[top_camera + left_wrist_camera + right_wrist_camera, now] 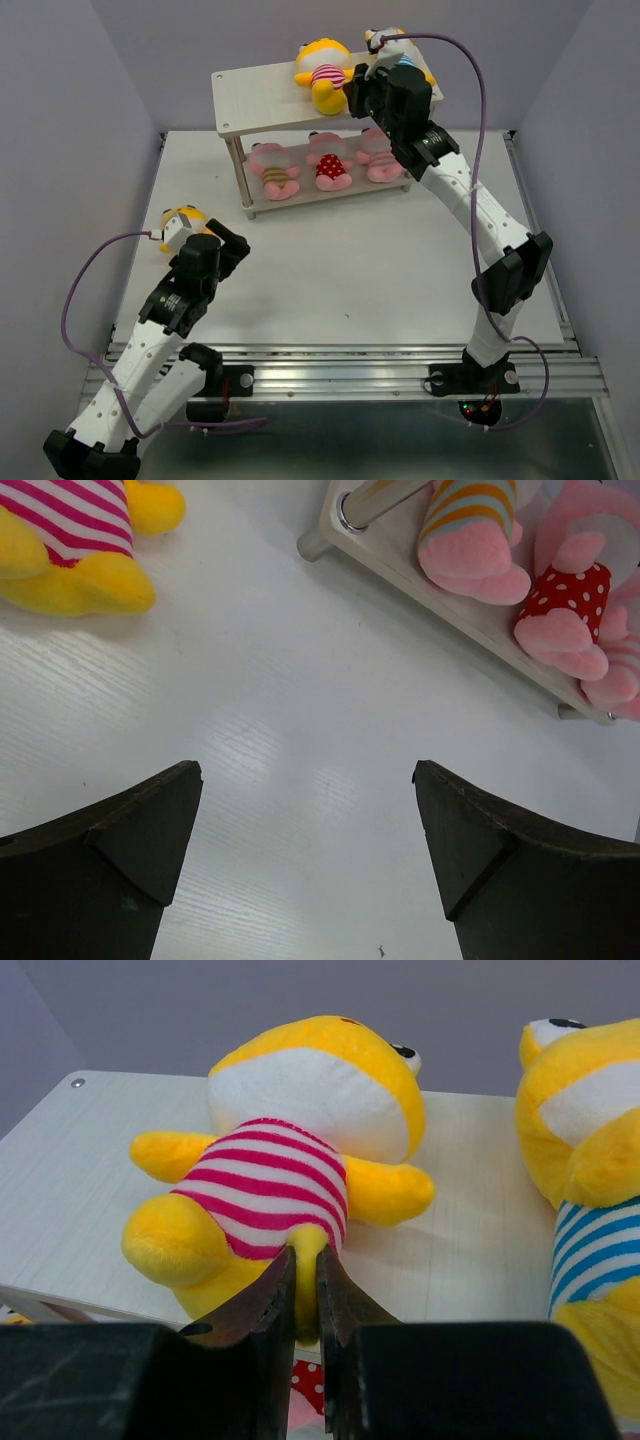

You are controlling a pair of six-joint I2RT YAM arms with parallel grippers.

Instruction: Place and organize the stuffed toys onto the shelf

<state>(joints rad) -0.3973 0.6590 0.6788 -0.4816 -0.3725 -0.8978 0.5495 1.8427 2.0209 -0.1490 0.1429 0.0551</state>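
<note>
While five toys (327, 165) are set on the shelf (250, 85) (the pink-striped toy (275, 1175) pinched by its foot in the right gripper (305, 1260)), the last toy (183, 215) is left at the table's (350, 270) nine o'clock, before the spread-open left gripper (305, 780).

Table (380, 280): white surface, faint wood grain is seen.
Walls (60, 110): pale lilac-grey; table is enclosed on three sides.
Rail (350, 365): silver metal, mounted along near edge.

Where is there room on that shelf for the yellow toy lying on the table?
The left end of the top board, beside the pink-striped yellow toy, is bare. Its right end holds the blue-striped toy. The lower board is crowded with three pink toys.
</note>
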